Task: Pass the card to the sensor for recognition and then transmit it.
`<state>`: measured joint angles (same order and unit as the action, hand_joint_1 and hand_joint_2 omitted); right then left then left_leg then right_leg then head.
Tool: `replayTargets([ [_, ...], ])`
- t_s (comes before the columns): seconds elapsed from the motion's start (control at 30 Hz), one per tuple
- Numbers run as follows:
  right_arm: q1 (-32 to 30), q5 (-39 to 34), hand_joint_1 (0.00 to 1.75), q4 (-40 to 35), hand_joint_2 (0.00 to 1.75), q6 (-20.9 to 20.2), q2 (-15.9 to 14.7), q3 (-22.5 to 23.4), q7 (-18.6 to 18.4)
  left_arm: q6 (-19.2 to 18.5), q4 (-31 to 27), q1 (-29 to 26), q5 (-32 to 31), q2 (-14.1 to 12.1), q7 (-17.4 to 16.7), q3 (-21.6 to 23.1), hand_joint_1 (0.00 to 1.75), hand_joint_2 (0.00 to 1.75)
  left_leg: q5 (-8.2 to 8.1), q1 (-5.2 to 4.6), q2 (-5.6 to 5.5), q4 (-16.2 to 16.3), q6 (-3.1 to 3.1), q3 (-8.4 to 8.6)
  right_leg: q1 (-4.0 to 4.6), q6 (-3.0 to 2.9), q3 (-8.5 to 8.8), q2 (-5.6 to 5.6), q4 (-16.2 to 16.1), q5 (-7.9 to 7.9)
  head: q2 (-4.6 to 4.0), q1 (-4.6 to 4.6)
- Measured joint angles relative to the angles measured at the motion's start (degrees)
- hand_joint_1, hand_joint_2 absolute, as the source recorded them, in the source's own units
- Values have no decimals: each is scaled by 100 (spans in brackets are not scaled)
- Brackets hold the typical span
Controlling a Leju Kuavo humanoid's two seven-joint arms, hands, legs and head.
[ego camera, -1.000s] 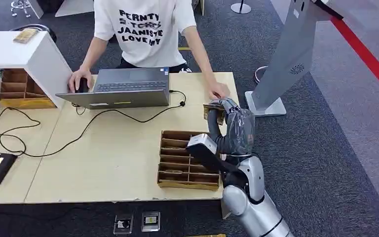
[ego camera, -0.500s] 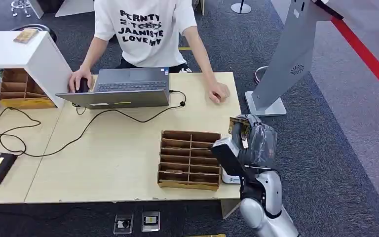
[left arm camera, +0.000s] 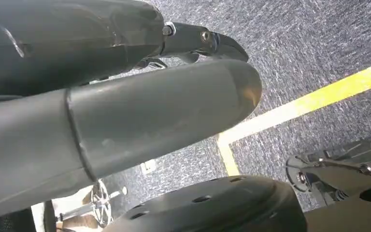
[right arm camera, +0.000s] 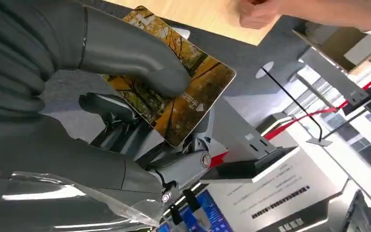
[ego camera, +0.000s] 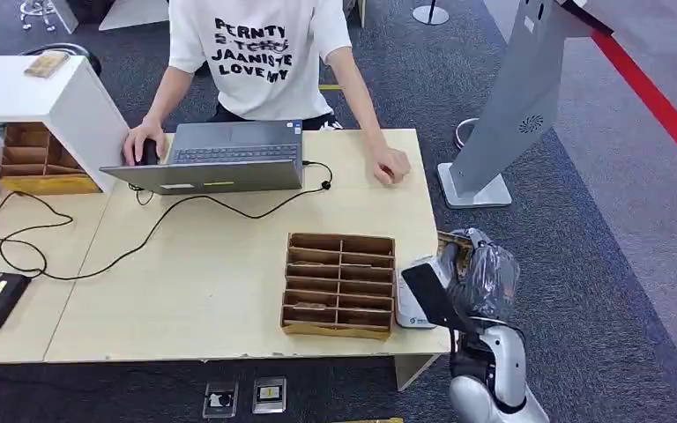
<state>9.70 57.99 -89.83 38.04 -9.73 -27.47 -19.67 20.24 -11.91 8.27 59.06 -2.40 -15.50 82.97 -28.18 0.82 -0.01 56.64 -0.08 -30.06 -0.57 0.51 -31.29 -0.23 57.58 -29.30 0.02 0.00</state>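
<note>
My right hand (ego camera: 485, 275), wrapped in clear plastic, hangs just off the table's right edge. It pinches a card (ego camera: 455, 241) printed with yellow autumn trees. In the right wrist view the card (right arm camera: 176, 94) sits between the thumb (right arm camera: 130, 53) and the dark fingers (right arm camera: 107, 104). A small white device (ego camera: 412, 310) lies on the table beside the hand, partly hidden by the black wrist part. A tall grey kiosk (ego camera: 522, 97) stands on the carpet beyond. My left hand (left arm camera: 140, 111) hangs over the carpet and holds nothing.
A cardboard divider tray (ego camera: 338, 284) lies left of the white device. A person sits behind the table (ego camera: 194, 291) with one hand on a mouse by a laptop (ego camera: 220, 157) and a fist (ego camera: 391, 166) near the far right corner. Cables run across the left side.
My right hand carried the card from near the person's fist back toward me and to the right, past the table's edge. The white device came into sight.
</note>
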Motion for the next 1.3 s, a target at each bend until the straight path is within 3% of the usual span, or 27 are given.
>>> replayTargets([
  [0.17, -10, -318, 175, -7, 175, -298, -42, -30, -79, 0, 0, 0, 0, 0, -13, 0, 0, 0, 0, 0, 0, 0, 0, -1, 0, 0, 1, -1, 0, 0, 0, 2],
  [0.53, 14, -1126, 175, 31, 175, -702, -53, -258, 127, -11, 0, 3, 13, 0, -57, -2, 0, 0, 0, 0, -1, 0, 0, -3, 0, 0, 1, -4, 0, 0, 0, 2],
  [0.9, 122, -1974, 175, 179, 175, -794, -133, -409, 181, -17, 0, 3, -44, 0, -66, -2, 0, 0, 0, 0, -1, 0, 0, -3, 0, 0, 1, -4, 0, 0, 0, 2],
  [1.3, 213, -2199, 175, 293, 175, -842, -411, -420, 30, -35, 0, 2, -90, -9, -68, -2, 0, 0, 0, 0, -1, 0, 0, -3, 0, 0, 1, -4, 0, 0, 0, 0],
])
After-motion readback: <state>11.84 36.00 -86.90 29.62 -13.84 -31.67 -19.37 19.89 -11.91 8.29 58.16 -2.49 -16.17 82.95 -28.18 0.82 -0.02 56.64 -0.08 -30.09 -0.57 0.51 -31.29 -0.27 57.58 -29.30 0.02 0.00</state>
